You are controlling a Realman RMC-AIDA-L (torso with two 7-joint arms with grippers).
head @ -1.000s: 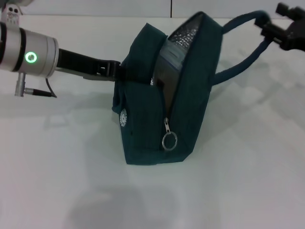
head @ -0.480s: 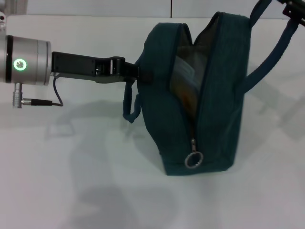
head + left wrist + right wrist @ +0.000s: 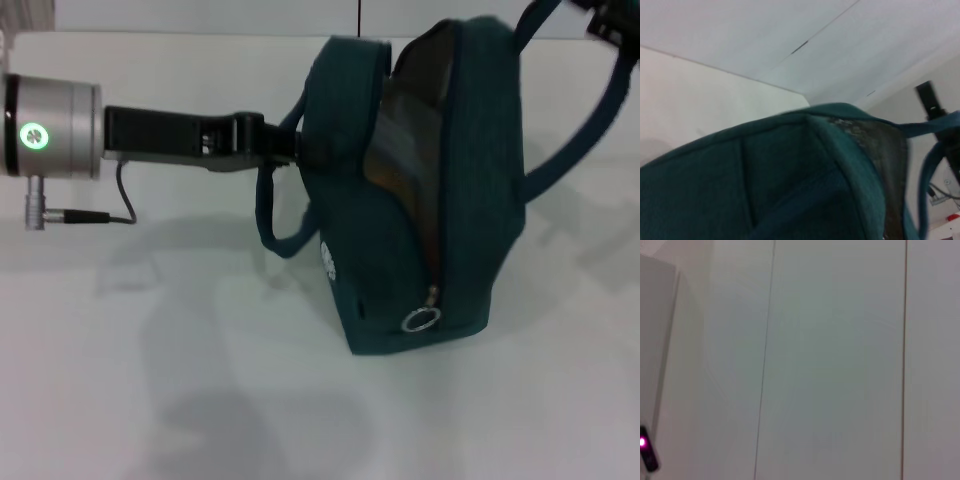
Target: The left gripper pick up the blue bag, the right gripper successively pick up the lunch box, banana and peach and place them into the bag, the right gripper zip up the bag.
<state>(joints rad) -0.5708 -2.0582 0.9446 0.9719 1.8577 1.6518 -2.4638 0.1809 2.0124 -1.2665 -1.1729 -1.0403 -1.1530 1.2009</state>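
Observation:
The blue bag [image 3: 470,200] hangs upright above the white table, its zipper part open and its metal ring pull [image 3: 422,320] low on the front. Silver lining and an orange-tinted shape [image 3: 385,175] show in the opening; I cannot tell what it is. My left gripper [image 3: 285,148] reaches in from the left and is shut on the bag's side, with the near handle hanging loose. The other handle [image 3: 590,120] runs taut up to my right gripper [image 3: 608,22], which shows only at the top right edge. The lower part of the left wrist view is mostly filled with the bag's fabric [image 3: 765,190]. Lunch box, banana and peach are not identifiable.
The white table [image 3: 150,380] spreads below the bag, with a white wall behind it. The right wrist view shows only white panels and a small dark device with a pink light [image 3: 646,455].
The bag has moved right and risen more upright, then turned so that its ring pull sits lower and farther right. The right gripper has gone almost out of the top right corner.

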